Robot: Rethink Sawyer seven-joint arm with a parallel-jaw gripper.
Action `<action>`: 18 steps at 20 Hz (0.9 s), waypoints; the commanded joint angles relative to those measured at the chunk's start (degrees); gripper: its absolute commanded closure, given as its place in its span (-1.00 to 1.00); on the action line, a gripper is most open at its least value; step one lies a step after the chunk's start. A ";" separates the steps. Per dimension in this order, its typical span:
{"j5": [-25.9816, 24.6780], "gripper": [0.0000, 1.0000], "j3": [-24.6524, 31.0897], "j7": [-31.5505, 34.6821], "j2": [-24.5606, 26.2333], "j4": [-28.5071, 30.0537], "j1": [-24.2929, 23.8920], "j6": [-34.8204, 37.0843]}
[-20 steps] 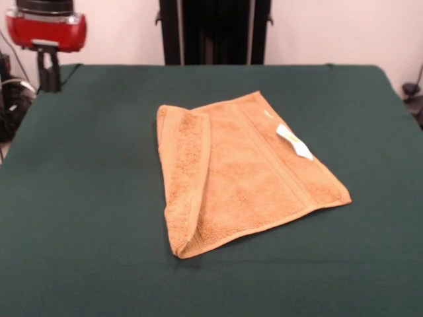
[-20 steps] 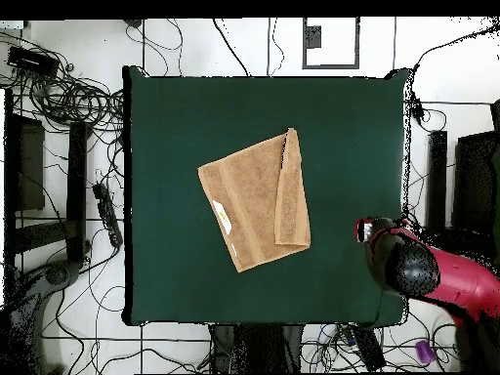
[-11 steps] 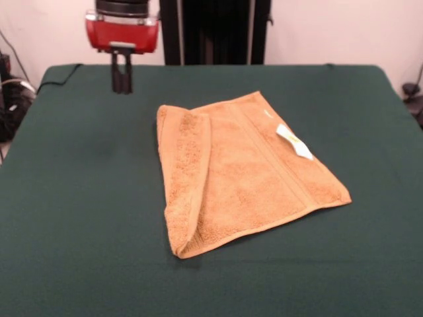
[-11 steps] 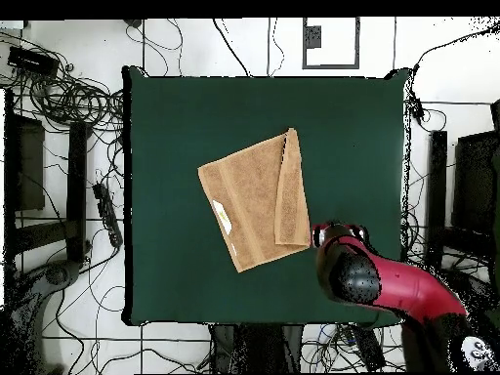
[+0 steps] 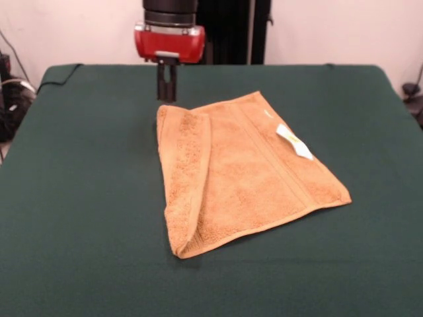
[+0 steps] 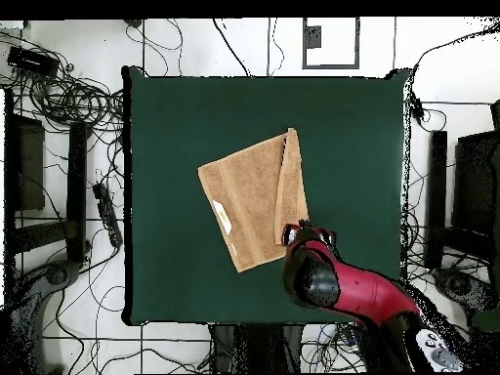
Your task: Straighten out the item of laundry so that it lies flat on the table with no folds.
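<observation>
While the golden-orange towel (image 5: pixel 244 168) lies near the middle of the green table (image 5: pixel 79 198), one long side flap (image 5: pixel 188 175) folded over onto its face, the red-and-black arm hangs its gripper (image 5: pixel 166 84) just above the flap's far corner. From where I stand, the dark fingers look closed into a narrow stem with nothing between them.

A grab here seems the likeliest point of failure. The folded flap sits flush on the layer beneath, so a pinch that bites too deep would probably lift both layers and drag the whole towel instead of opening the fold. A pinch too shallow could slip off the terry hem. Pulling the flap the wrong way would only roll it further over the towel.

From across the table, the height of the gripper above the cloth is plain, as are the raised ridge of the fold, the woven band and the white tag (image 5: pixel 294 141) on the opposite side. Looking straight down, the arm's red housing (image 6: pixel 337 283) hides most of the fingers, yet that view shows better how the towel (image 6: pixel 249 200) sits skewed to the table's (image 6: pixel 361 127) edges, and how narrow the flap (image 6: pixel 290 186) is against the rest.
</observation>
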 commanded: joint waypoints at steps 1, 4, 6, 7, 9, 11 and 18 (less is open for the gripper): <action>6.59 1.00 0.37 19.52 6.35 6.40 4.60 -6.53; 7.18 1.00 0.53 20.63 7.95 6.36 5.19 -9.12; 7.52 1.00 0.47 21.35 9.29 6.07 5.78 -11.00; 7.78 1.00 0.51 21.93 10.36 5.88 6.10 -12.37; 8.45 1.00 0.69 23.12 12.05 5.65 6.65 -14.59; 9.12 1.00 0.96 24.20 13.58 5.30 7.28 -16.40; 10.16 1.00 1.56 24.84 14.63 4.51 7.78 -18.13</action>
